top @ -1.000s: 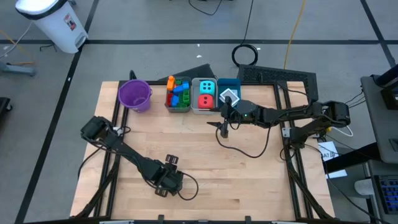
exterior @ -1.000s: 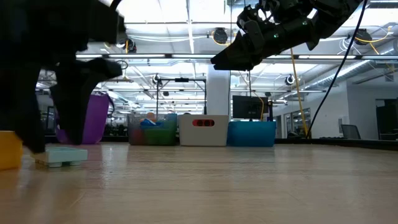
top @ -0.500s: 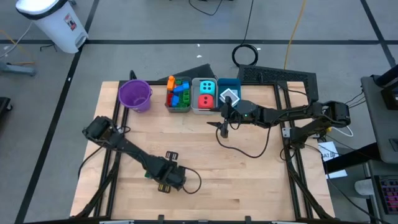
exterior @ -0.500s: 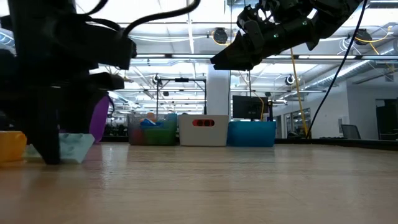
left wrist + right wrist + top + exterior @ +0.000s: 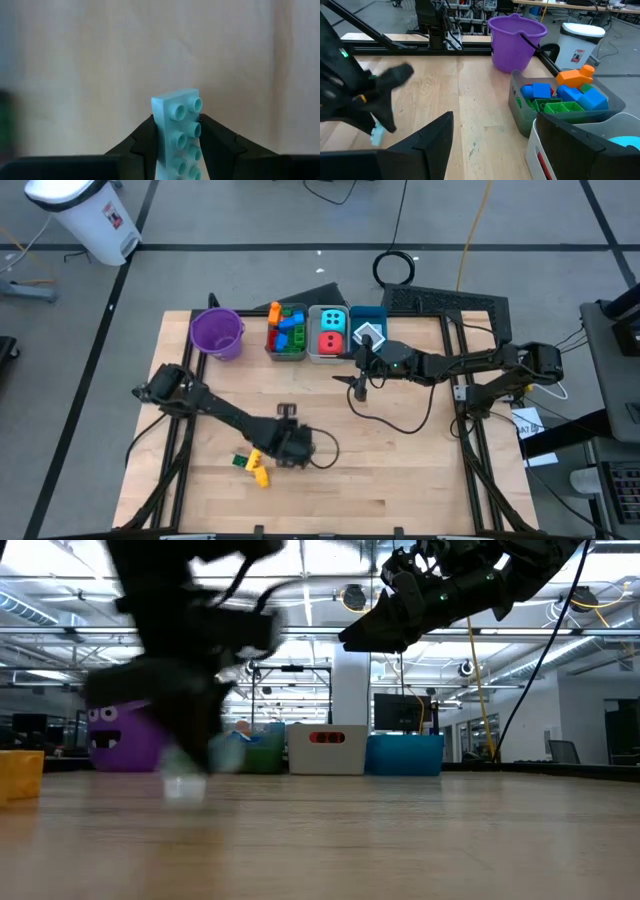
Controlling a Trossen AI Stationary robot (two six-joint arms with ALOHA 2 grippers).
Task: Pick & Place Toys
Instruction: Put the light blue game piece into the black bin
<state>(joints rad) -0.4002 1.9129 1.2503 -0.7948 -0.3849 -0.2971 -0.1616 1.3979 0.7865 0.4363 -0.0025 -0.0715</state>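
The left gripper (image 5: 176, 145) pinches a pale cyan brick (image 5: 177, 132) between its two fingers (image 5: 142, 137), studs facing the wrist camera, over bare wood. In the high view this gripper (image 5: 288, 442) sits over the middle of the tabletop (image 5: 400, 460), toward the near edge. In the low view the brick (image 5: 183, 783) hangs at the gripper's lower end, blurred, close above the tabletop surface; whether it touches cannot be told.

Just beside the left gripper, nearer the left edge of the tabletop, a yellow brick (image 5: 257, 471) and a green brick (image 5: 240, 460) lie touching or nearly so. The yellow brick (image 5: 20, 775) also shows at the left margin of the low view.

The right gripper (image 5: 360, 387) hovers farther back, over the centre right of the tabletop, its fingers spread and holding nothing. Its wrist view looks past the fingers (image 5: 427, 137) toward the left arm and the far bins.

Along the far edge stand, from the left corner inward: a purple bucket (image 5: 217, 332), a grey bin (image 5: 286, 332) filled with blue, green and orange bricks (image 5: 560, 95), a white bin (image 5: 331, 333) holding a cyan die (image 5: 332, 319) and a red die (image 5: 330, 343), and a blue bin (image 5: 368, 327) containing white flat pieces (image 5: 368, 334). The three bins stand side by side, touching; the bucket stands apart from them.
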